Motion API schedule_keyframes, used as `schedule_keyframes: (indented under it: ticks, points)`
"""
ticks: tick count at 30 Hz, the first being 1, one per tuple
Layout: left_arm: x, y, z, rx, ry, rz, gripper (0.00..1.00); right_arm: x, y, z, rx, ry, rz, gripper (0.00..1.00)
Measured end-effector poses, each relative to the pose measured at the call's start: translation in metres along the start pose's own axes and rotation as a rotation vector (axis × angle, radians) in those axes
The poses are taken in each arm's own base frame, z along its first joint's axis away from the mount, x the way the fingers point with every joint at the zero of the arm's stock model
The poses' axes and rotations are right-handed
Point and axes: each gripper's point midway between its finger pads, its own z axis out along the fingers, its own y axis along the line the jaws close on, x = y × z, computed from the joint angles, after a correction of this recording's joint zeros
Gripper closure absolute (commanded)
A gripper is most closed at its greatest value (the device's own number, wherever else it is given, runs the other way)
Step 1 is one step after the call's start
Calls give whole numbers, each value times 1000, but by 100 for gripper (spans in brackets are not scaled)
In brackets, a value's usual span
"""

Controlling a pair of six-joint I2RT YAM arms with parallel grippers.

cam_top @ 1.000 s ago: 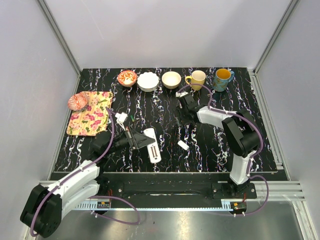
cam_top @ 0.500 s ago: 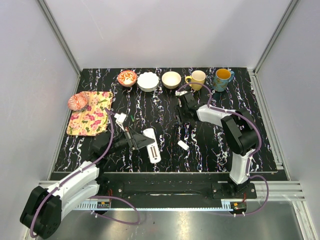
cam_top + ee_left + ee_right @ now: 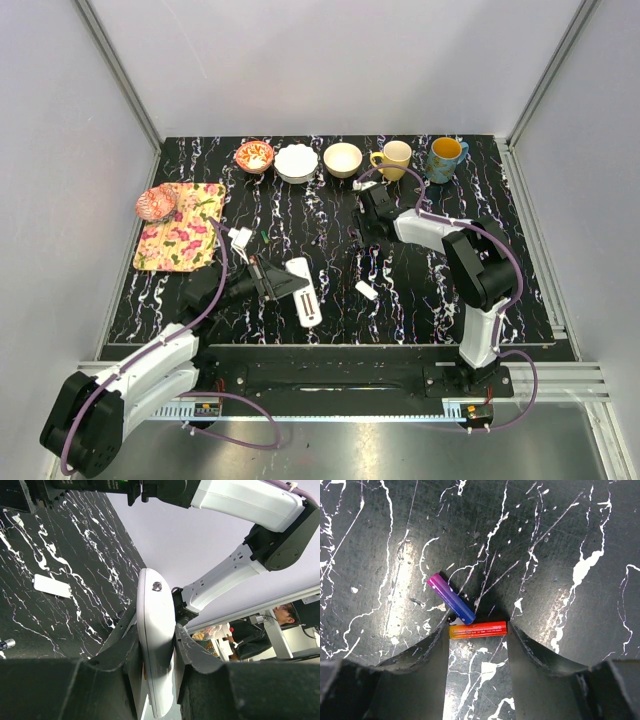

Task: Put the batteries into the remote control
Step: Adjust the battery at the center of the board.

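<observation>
Lining the far edge of the table (image 3: 520, 270) are a patterned bowl (image 3: 254, 155), a white bowl (image 3: 296, 162), a cream bowl (image 3: 342, 159), a yellow mug (image 3: 393, 158) and a blue mug (image 3: 445, 158), all apart from both arms. A floral cloth (image 3: 181, 230) lies at the far left with a round pink thing (image 3: 156, 203) on its far corner. A small white tab (image 3: 366, 290) lies between the arms, near the remote control (image 3: 303, 288) but not touching it.

The left fingers (image 3: 122, 647) are clamped on the remote's front and back faces. Its near end shows just above the wrist picture's lower edge. It is held clear of the table. A sliver of orange shows between the remote and one finger, too little to identify.

From above, the right arm's wrist hides the batteries. In the right wrist view the right fingers (image 3: 420, 655) stand apart, low on the table. The reddish-orange battery (image 3: 478, 629) lies crosswise between their tips, one end beside each. Whether they press it cannot be told. The purplish battery (image 3: 451, 598) lies slanted just beyond, its lower end touching the orange one. Small print runs along the orange battery, too fine to read.
</observation>
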Motion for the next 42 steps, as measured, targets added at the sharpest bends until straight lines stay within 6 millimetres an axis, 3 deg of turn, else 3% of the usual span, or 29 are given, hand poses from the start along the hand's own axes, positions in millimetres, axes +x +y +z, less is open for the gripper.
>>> schedule_keyframes:
  ticks: [4, 7, 12, 17, 20, 25, 27, 32, 36, 42]
  points:
    - [2, 4, -1, -9, 0, -7, 100, 0, -1, 0, 12, -10, 44, 100]
    - [2, 5, -1, -13, -3, -8, 100, 5, -4, -6, 35, -17, 112, 100]
    - [0, 8, 0, -23, -11, -12, 100, 35, -16, -35, 99, 21, 249, 100]
    - [-3, 12, 2, -43, -32, -18, 100, 29, -15, -54, 124, -11, 447, 100]
    - [-7, 15, 2, -60, -54, -21, 100, 27, -11, -55, 133, -17, 610, 100]
    - [-14, 19, -3, -94, -116, -15, 100, 43, -15, -49, 229, 22, 841, 100]
    - [-16, 20, -6, -110, -138, -12, 100, 53, -20, -43, 286, 46, 891, 100]
    - [-21, 26, -9, -151, -177, -15, 100, 52, -30, -40, 386, 26, 1020, 100]
    - [-19, 37, -11, -191, -186, -34, 100, 53, -32, -40, 422, 22, 1109, 92]
    - [-17, 48, -12, -232, -185, -54, 100, 52, -34, -39, 460, 37, 1227, 88]
